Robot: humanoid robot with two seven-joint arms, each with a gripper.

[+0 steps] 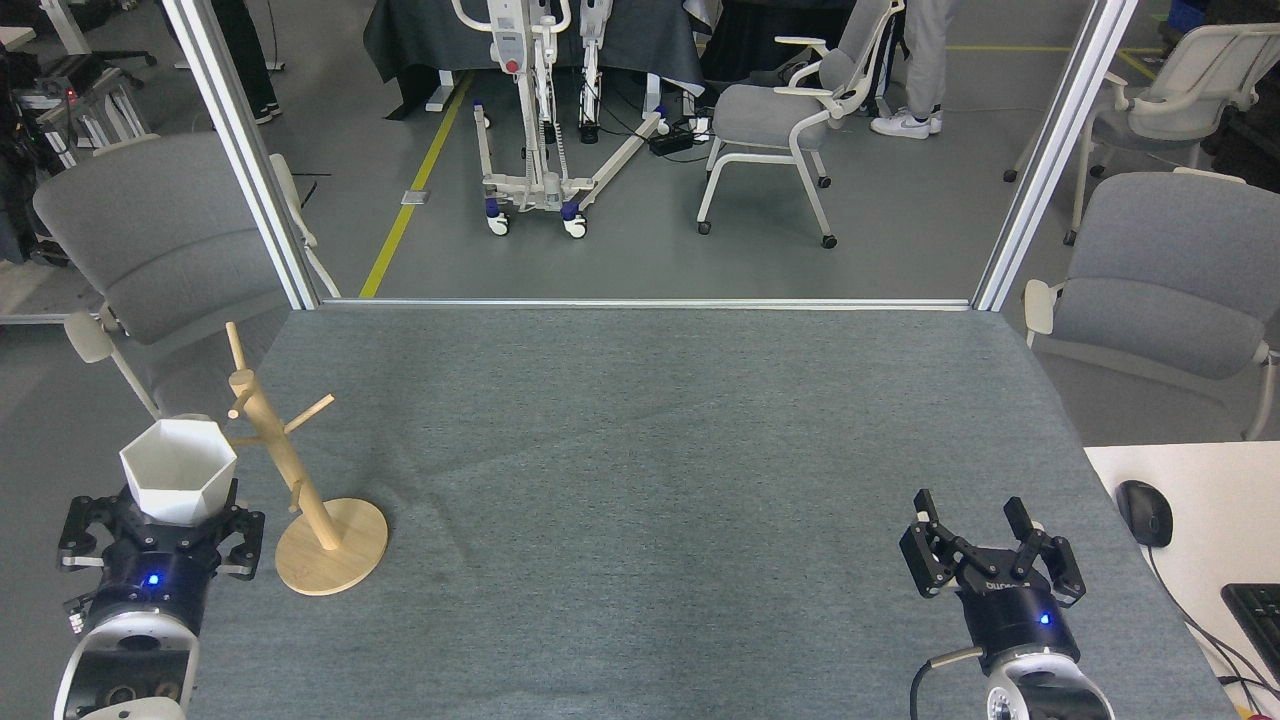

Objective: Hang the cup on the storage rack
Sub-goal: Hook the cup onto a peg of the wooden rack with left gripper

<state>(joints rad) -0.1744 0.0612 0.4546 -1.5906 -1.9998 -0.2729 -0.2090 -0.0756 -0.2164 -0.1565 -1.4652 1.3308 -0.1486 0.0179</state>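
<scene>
The white faceted cup (179, 472) sits upright, hexagonal mouth up, clamped at its base by my left gripper (165, 520), which is shut on it at the table's left edge. Just right of it stands the wooden storage rack (290, 470), round base on the grey cloth, post leaning slightly, thin pegs pointing up and out. The cup's right side almost reaches a left-pointing peg; whether they touch I cannot tell. At the lower right my right gripper (985, 545) hovers over the cloth, open, with nothing between its fingers.
A grey cloth-covered table (660, 480) fills the view. A white desk with a black mouse (1144, 512) and a keyboard corner (1258, 615) adjoins at the right. Grey chairs (150, 250) stand beside both sides, metal frame posts at the far corners.
</scene>
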